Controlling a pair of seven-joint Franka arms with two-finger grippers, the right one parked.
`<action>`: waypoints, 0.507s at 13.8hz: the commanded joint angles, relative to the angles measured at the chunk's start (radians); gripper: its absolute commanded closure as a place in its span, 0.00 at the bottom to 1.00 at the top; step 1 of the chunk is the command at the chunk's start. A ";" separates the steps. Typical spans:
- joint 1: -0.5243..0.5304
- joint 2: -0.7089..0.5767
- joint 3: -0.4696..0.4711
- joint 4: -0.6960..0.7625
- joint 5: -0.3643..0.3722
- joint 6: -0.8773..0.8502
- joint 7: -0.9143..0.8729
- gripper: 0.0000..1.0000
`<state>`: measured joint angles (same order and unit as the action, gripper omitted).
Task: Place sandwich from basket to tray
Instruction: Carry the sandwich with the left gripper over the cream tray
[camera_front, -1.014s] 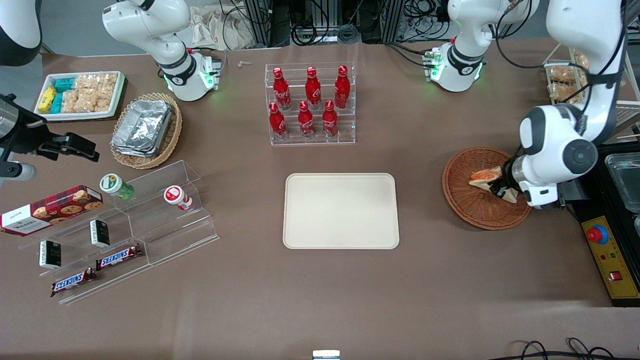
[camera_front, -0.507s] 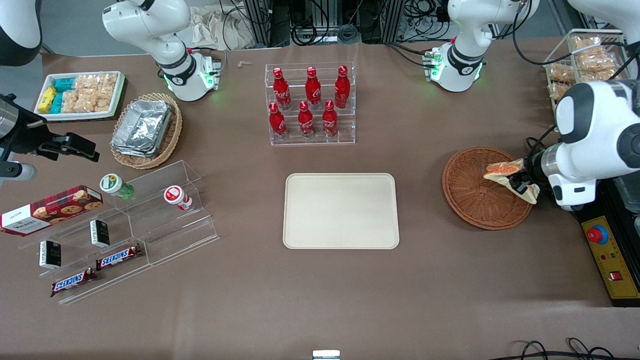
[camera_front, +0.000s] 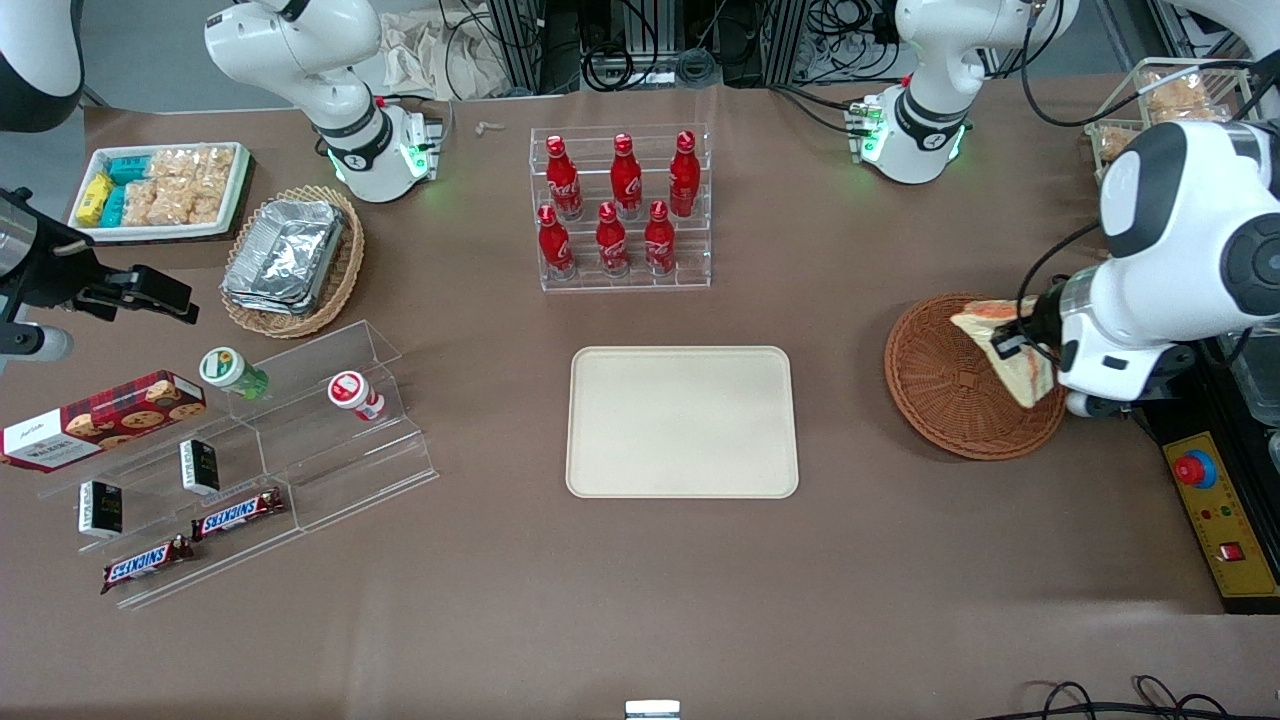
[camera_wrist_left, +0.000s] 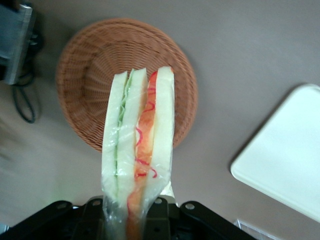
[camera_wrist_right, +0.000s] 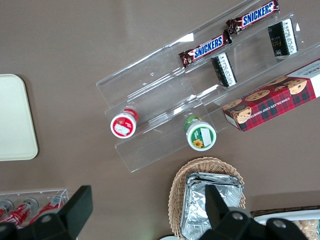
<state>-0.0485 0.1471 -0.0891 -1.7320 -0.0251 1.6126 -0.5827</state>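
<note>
My left gripper (camera_front: 1022, 342) is shut on the plastic-wrapped sandwich (camera_front: 1008, 350) and holds it in the air above the round reddish-brown basket (camera_front: 945, 400). In the wrist view the sandwich (camera_wrist_left: 137, 145) sticks out from the gripper (camera_wrist_left: 135, 220) with its green and red-orange filling edge showing. The basket (camera_wrist_left: 85, 75) lies underneath it with nothing inside. The cream tray (camera_front: 683, 420) lies flat at the table's middle with nothing on it, and a corner of the tray (camera_wrist_left: 285, 155) shows in the wrist view.
A clear rack of red bottles (camera_front: 622, 210) stands farther from the camera than the tray. A control box with a red button (camera_front: 1195, 470) sits at the working arm's table edge. Toward the parked arm's end are an acrylic snack shelf (camera_front: 250, 450) and an oval basket of foil containers (camera_front: 290, 260).
The gripper has lifted the sandwich out of the basket and risen with it. The sandwich has swung from lying in the basket to hanging over it.
</note>
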 joint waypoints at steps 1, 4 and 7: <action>-0.001 0.051 -0.069 0.055 -0.012 -0.019 0.032 1.00; -0.010 0.062 -0.174 0.051 0.040 0.085 0.038 1.00; -0.074 0.104 -0.218 0.051 0.057 0.196 0.029 1.00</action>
<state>-0.0824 0.2116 -0.2913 -1.7132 0.0086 1.7654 -0.5613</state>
